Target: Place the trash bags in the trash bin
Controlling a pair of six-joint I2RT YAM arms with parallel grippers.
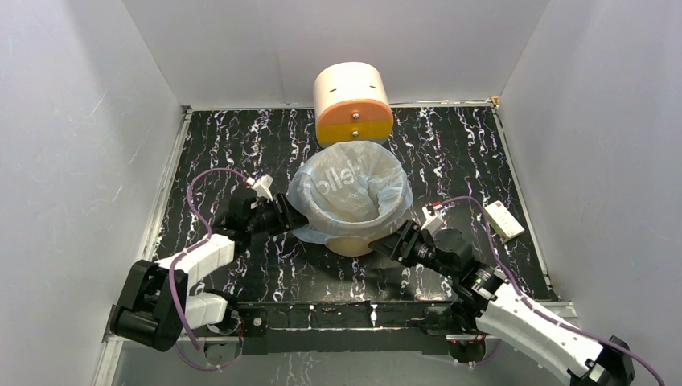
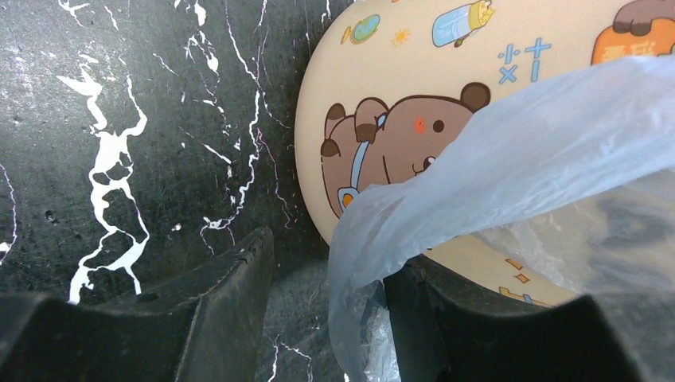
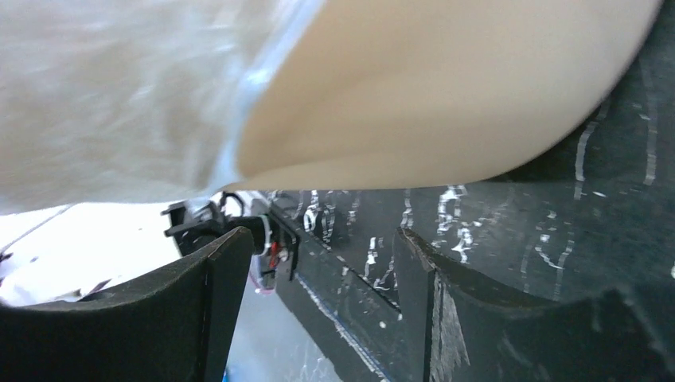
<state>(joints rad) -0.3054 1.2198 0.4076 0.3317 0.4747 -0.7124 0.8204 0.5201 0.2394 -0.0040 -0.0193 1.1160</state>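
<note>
My left gripper is open, the bag hanging in its gap; right gripper open, apparently beside the bin.

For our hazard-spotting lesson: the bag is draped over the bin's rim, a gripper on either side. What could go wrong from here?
The bag hangs loose against one finger of the open left gripper; a pull could slip or tear it.
The open right gripper is moving above the table, close beside the bin; a push might slide or tip it.
</note>
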